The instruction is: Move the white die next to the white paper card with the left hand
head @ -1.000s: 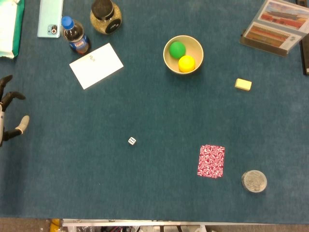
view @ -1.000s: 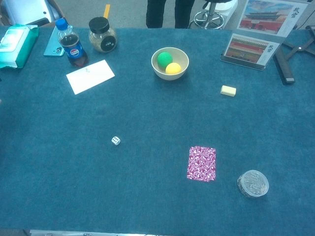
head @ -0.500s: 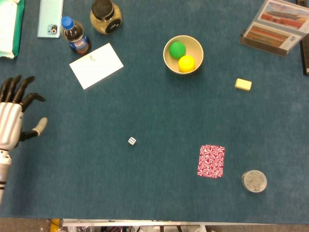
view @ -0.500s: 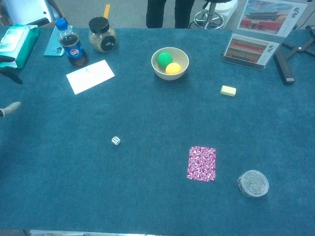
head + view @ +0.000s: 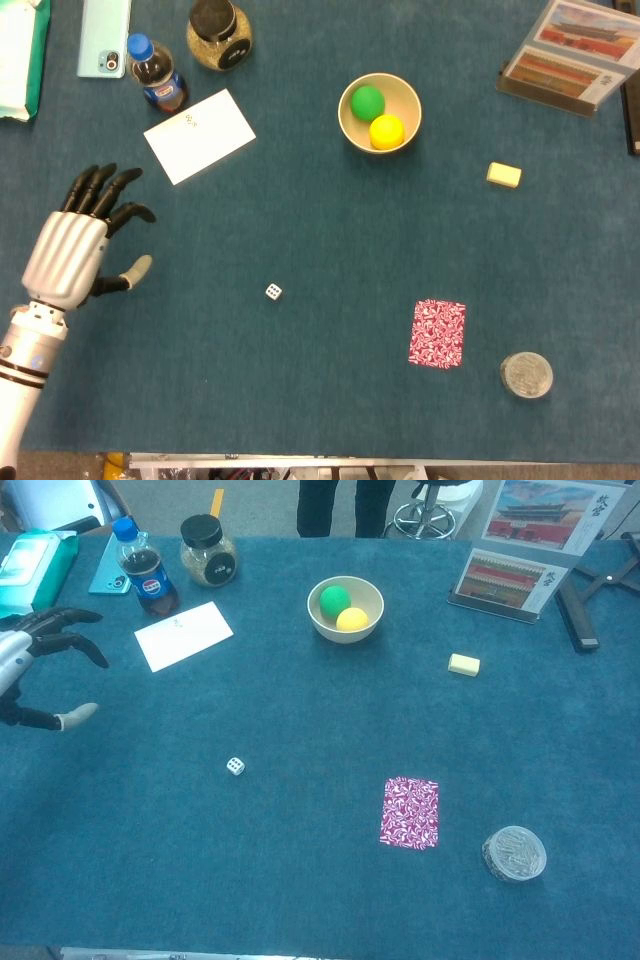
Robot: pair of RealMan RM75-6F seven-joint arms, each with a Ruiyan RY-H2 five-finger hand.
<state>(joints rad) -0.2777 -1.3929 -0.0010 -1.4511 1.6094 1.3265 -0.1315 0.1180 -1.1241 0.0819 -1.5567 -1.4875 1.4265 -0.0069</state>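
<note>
Blue-capped Pepsi bottle [image 5: 156, 78] beside card [image 5: 199, 136]

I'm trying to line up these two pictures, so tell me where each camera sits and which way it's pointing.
Head view: high above the table, looking almost straight down; the left hand and forearm show at lower left, fingers spread.
Chest view: lower, at the near table edge, facing forward across the table to the floor beyond; only the left hand shows, at the left edge.
Shared: the white die, white paper card, bowl and that same hand. The right hand shows in neither.
</note>
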